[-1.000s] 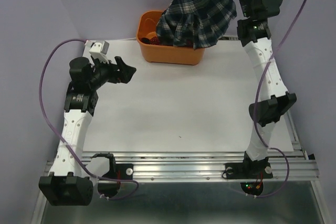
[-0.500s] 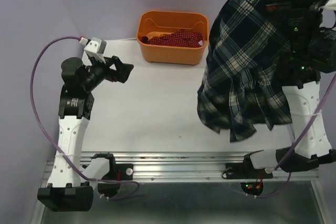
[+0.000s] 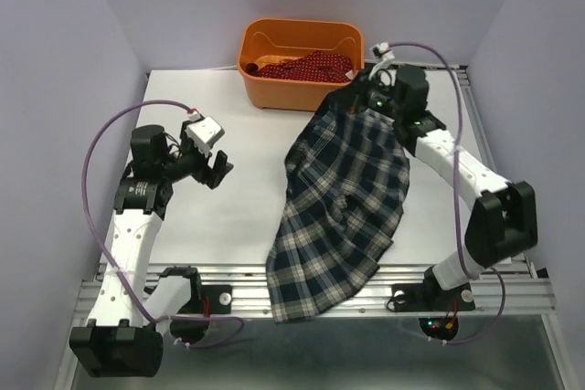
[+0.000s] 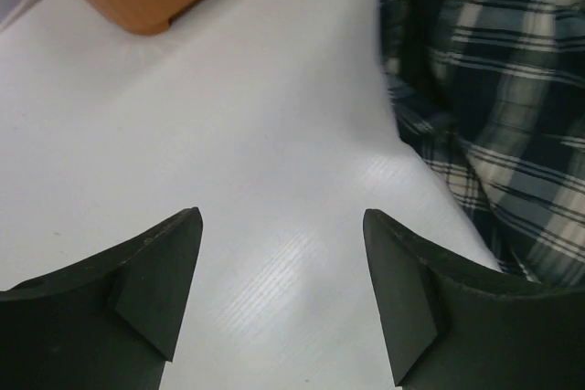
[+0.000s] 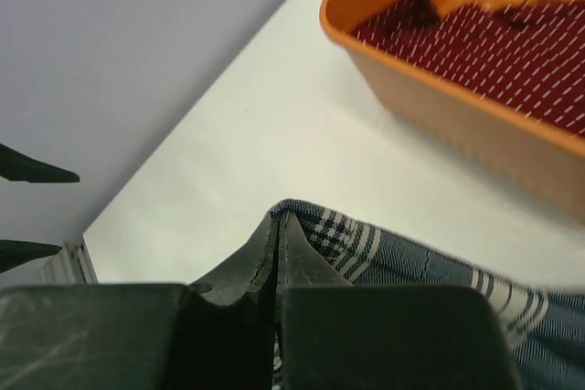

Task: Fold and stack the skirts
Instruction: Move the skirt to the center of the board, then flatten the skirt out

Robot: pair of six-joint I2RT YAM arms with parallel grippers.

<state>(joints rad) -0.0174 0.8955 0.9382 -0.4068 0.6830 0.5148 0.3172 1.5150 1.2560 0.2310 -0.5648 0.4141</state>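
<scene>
The tartan skirt (image 3: 343,198) lies spread on the white table, from near the tub down over the front edge. My right gripper (image 3: 356,102) is shut on its top edge, the waistband corner (image 5: 315,221) pinched between the fingers. The red dotted skirt (image 3: 306,66) lies crumpled inside the orange tub (image 3: 260,98); it also shows in the right wrist view (image 5: 484,52). My left gripper (image 3: 219,171) is open and empty, high over the bare table left of the tartan skirt (image 4: 494,98), apart from it.
The orange tub (image 5: 457,130) stands at the back middle of the table. The metal rail (image 3: 320,289) runs along the front edge, under the skirt's hanging hem. Purple walls close in the left, back and right sides.
My right arm swung the tartan skirt out of the tub, high over the right side, then laid it down on the table. My left gripper moved a little down and toward the middle.
</scene>
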